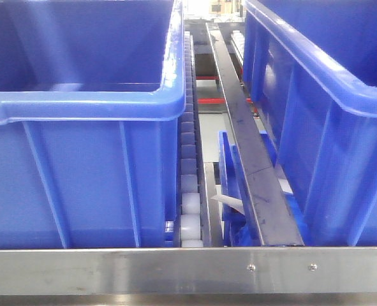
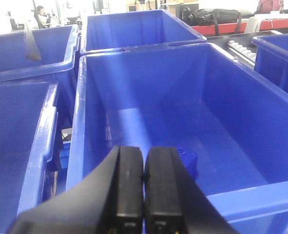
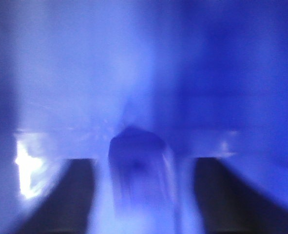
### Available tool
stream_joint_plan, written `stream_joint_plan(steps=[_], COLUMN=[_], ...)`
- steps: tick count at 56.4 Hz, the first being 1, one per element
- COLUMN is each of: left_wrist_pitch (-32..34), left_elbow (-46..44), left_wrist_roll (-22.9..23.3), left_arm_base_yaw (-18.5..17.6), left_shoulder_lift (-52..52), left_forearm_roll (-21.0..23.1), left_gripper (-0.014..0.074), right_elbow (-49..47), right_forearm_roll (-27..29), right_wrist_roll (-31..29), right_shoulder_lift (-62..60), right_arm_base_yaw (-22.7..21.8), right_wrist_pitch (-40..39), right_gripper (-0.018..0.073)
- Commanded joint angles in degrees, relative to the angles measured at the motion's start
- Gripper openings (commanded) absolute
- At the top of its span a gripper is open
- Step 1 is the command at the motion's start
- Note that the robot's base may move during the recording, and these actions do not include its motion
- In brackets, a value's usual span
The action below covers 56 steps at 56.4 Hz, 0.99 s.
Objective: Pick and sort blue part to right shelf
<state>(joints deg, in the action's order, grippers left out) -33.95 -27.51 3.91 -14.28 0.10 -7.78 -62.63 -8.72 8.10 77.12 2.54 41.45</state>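
From my remote seat, the left pincer sits nearest in its wrist view, black pads pressed together with nothing between them, hovering over a blue bin. A small blue part lies on that bin's smooth floor just beyond the pads. The right pincer is spread wide; a dark blue rounded piece sits between its fingers, but heavy blur means I cannot tell whether it is gripped. I judge we are mid-pick or mid-carry; next I need a sharp view before committing. Farther off, the right shelf shows its brushed-steel rail, white rollers and glossy ribbed bins.
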Motion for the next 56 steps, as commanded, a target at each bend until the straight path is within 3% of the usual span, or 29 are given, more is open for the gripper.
stream_joint_plan(steps=[1, 7, 29, 43, 56], left_wrist_pitch=[4.6, 4.6, 4.6, 4.7, 4.7], left_elbow=[-1.2, -1.2, -1.2, -1.2, -1.2], left_wrist_roll=[0.3, 0.3, 0.3, 0.3, 0.3], left_arm_base_yaw=[0.1, 0.1, 0.1, 0.1, 0.1], left_shoulder_lift=[0.8, 0.8, 0.8, 0.8, 0.8], left_forearm_roll=[-0.2, -0.2, -0.8, -0.8, -0.8], left_gripper=[0.0124, 0.0124, 0.0124, 0.0124, 0.0124], right_elbow=[2.4, 7.6, 29.3, 35.8, 36.0], right_forearm_roll=[-0.5, -0.5, 0.6, 1.3, 1.8], right_wrist_roll=[-0.5, -0.5, -0.5, -0.5, -0.5], right_shoulder_lift=[-8.2, -16.7, -54.8, -76.8, -76.9], right_arm_base_yaw=[-0.2, -0.1, -0.1, -0.1, -0.1], right_wrist_pitch=[-3.8, -4.3, -5.6, -2.1, -3.8], right_gripper=[0.0141, 0.0029, 0.0032, 0.0032, 0.0032])
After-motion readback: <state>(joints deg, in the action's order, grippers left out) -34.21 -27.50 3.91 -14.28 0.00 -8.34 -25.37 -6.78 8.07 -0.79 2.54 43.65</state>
